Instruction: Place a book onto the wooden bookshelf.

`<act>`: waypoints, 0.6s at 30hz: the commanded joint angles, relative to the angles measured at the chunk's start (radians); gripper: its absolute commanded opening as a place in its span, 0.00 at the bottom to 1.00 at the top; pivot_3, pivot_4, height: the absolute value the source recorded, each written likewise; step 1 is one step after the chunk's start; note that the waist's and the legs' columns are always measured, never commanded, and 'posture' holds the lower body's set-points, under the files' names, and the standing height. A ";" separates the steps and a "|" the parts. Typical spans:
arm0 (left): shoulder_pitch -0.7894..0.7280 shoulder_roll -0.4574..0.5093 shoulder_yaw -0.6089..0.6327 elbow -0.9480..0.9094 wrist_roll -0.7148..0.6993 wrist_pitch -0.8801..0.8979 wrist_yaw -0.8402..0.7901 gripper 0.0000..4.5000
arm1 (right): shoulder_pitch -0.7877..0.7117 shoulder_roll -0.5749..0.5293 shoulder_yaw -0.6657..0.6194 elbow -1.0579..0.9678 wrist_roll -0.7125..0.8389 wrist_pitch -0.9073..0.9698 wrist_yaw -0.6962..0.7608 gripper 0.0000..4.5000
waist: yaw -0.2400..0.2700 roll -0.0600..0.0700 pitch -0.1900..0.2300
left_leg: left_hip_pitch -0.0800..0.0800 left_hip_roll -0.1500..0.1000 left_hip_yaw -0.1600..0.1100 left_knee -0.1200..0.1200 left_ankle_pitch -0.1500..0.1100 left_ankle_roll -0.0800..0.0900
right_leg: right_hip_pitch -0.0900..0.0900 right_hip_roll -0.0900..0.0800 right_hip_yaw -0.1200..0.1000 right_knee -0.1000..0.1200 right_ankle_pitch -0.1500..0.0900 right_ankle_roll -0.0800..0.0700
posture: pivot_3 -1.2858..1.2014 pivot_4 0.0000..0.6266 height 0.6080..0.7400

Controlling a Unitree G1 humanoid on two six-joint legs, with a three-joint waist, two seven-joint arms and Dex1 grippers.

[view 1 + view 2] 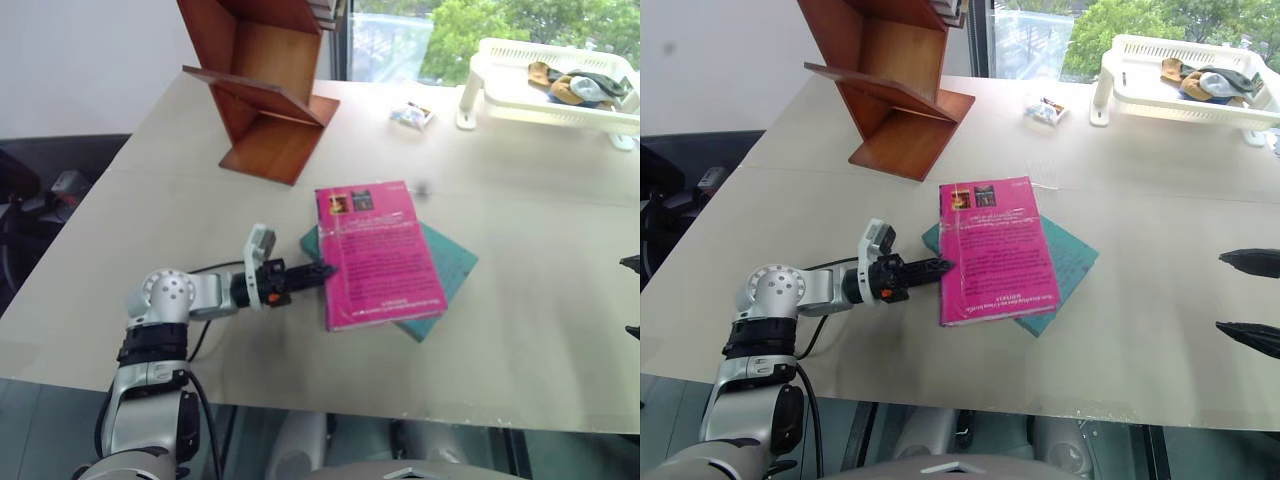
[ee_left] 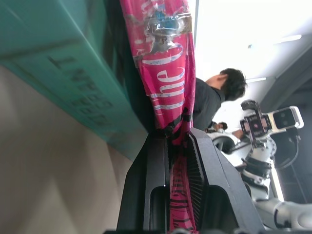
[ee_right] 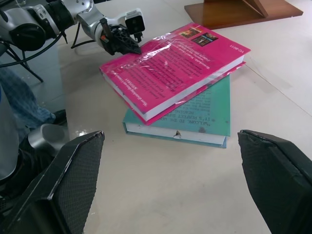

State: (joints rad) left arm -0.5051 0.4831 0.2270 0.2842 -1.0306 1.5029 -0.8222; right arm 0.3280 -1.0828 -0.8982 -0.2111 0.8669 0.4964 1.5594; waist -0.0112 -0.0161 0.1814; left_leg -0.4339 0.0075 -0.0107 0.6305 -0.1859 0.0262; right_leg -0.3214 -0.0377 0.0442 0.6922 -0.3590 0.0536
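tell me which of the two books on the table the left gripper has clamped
The glossy magenta-pink hardcover, the upper of the two. The left gripper is shut on its edge, while the thicker teal book lies flat beneath it, ungripped.

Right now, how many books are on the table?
2. The pink book lies on top, its spine edge pinched in the left gripper. The teal book lies flat on the table beneath it. The wooden bookshelf may hide others.

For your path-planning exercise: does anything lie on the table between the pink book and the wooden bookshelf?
Nothing visible does. Bare table lies between the pink book, gripped at its edge by the left gripper, and the wooden bookshelf.
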 commanded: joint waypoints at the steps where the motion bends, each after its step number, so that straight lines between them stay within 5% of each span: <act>1: -0.003 0.021 0.056 -0.066 -0.070 0.050 -0.027 0.01 | -0.021 0.009 -0.013 0.012 0.018 -0.018 0.055 1.00 | -0.001 0.000 0.000 | 0.000 0.000 0.000 0.000 0.000 0.000 | 0.000 0.000 0.000 0.000 0.000 0.000 | 0.52 0.24 1.00; 9: -0.121 -0.036 0.119 -0.229 -0.093 -0.082 0.037 0.01 | -0.114 -0.012 -0.021 0.136 0.113 0.076 0.048 1.00 | 0.002 -0.003 0.002 | 0.000 0.000 0.000 0.000 0.000 0.000 | 0.000 -0.001 0.000 0.000 0.000 0.000 | 0.52 0.24 1.00; 18: -0.451 0.014 -0.041 -0.432 0.113 -0.459 -0.011 0.01 | -0.209 -0.001 0.068 0.262 0.076 0.072 0.037 1.00 | 0.004 -0.003 0.002 | -0.004 -0.002 -0.001 0.001 0.001 -0.001 | 0.001 0.004 -0.002 -0.006 0.000 0.001 | 0.52 0.24 1.00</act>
State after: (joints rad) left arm -0.9201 0.4643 0.2231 -0.0917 -0.9802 1.1487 -0.7910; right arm 0.1409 -1.0817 -0.8135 0.0468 0.9265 0.5756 1.5573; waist -0.0073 -0.0189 0.1838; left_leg -0.4378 0.0055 -0.0108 0.6311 -0.1840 0.0231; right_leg -0.3204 -0.0341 0.0427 0.6847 -0.3585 0.0544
